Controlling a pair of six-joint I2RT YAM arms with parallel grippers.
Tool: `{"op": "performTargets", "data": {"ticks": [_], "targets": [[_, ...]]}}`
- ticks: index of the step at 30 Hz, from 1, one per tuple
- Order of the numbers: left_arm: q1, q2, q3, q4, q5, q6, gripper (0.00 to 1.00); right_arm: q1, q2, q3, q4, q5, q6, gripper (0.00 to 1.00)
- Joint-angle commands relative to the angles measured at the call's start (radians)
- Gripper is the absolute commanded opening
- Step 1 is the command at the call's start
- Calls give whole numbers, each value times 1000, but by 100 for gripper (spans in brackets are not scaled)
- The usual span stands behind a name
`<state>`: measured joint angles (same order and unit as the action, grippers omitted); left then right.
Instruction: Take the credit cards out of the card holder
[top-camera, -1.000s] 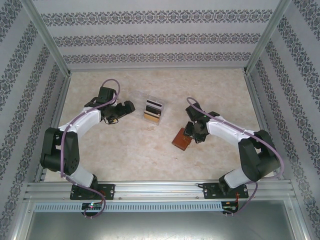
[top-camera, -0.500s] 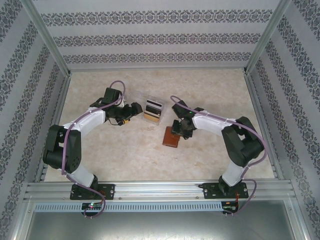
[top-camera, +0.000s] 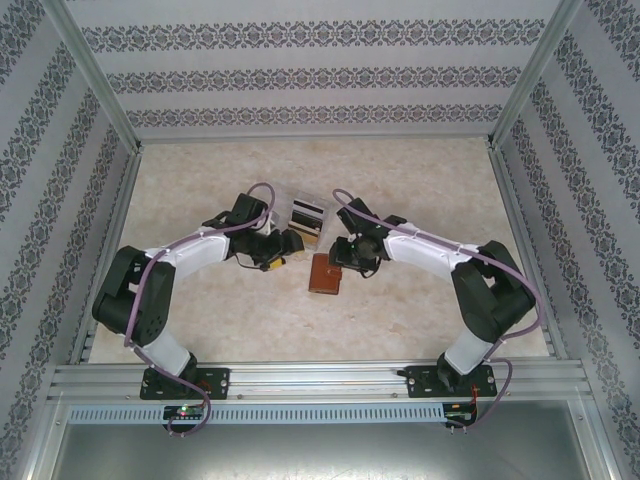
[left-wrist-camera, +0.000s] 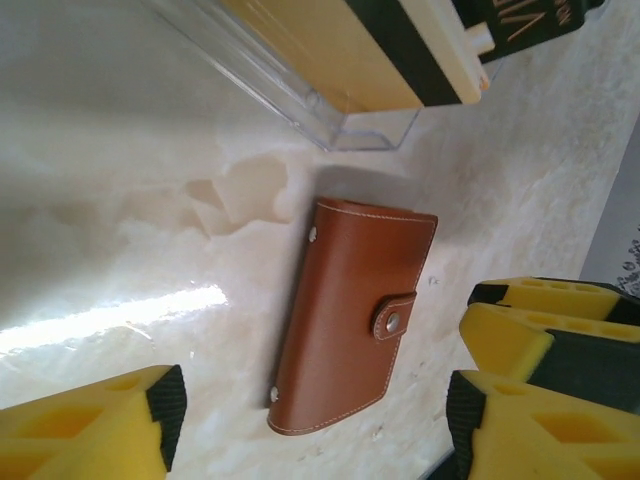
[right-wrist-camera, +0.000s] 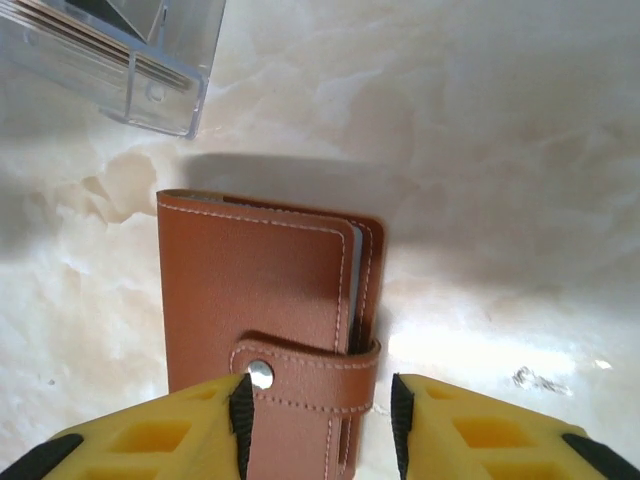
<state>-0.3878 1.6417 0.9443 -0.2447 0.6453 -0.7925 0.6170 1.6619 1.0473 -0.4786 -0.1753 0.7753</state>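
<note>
The card holder (top-camera: 325, 273) is a brown leather wallet, snapped shut by its strap (right-wrist-camera: 300, 385), lying mid-table. The credit cards are hidden inside it; a pale sliver (right-wrist-camera: 352, 280) shows between the covers. My right gripper (top-camera: 345, 255) is over the strap end of the holder (right-wrist-camera: 250, 280), partly open. My left gripper (top-camera: 285, 243) hovers just left of the holder, open. In the left wrist view the holder (left-wrist-camera: 350, 320) lies ahead of the wide-apart left fingers (left-wrist-camera: 315, 410). The right gripper's yellow fingers (left-wrist-camera: 540, 320) sit beside the strap.
A clear plastic box (top-camera: 307, 222) with yellow and black cards standing in it sits just behind the holder, close to both grippers (left-wrist-camera: 330, 90) (right-wrist-camera: 110, 60). Patterned walls and metal posts enclose the marble-look table (top-camera: 200, 320).
The right gripper has carried the card holder leftward towards the table's middle. The left arm has swung right to meet it, and its jaws have narrowed somewhat.
</note>
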Motion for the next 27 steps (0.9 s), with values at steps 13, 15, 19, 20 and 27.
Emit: {"op": "performTargets", "data": {"ticks": [13, 15, 19, 20, 27], "targets": [[-95, 101, -19, 130, 29, -110, 50, 7, 80, -15, -21, -36, -2, 30], [-104, 114, -17, 145, 34, -116, 49, 6, 91, -17, -22, -32, -3, 29], [-115, 139, -9, 142, 40, -111, 48, 7, 103, -22, -26, -25, -5, 28], [-117, 146, -9, 142, 40, -108, 48, 7, 107, -24, -28, -22, -7, 28], [-127, 152, -29, 208, 65, -75, 46, 7, 136, -35, -15, -21, -13, 28]]}}
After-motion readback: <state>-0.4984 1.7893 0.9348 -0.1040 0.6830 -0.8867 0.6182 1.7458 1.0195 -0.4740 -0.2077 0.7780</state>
